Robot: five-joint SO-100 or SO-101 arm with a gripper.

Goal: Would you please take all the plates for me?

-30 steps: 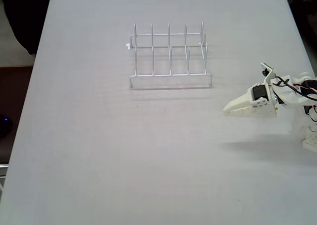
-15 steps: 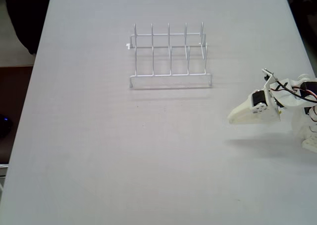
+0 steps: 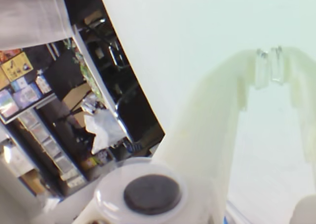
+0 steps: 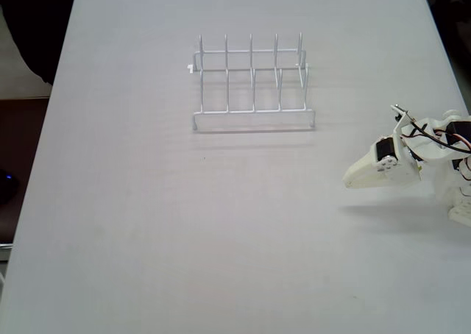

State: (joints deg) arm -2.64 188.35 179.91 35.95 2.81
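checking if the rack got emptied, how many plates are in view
0. The white wire rack stands empty on the table; none shows beside it or in the wrist view.

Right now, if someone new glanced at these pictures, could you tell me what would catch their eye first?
In the fixed view, the white wire rack stands alone in the upper middle of the pale table, with every slot empty and no plates in sight. The white gripper hangs above the table's right edge, pointing left, its tips together and holding nothing. The wrist view shows those tips meeting over bare tabletop.
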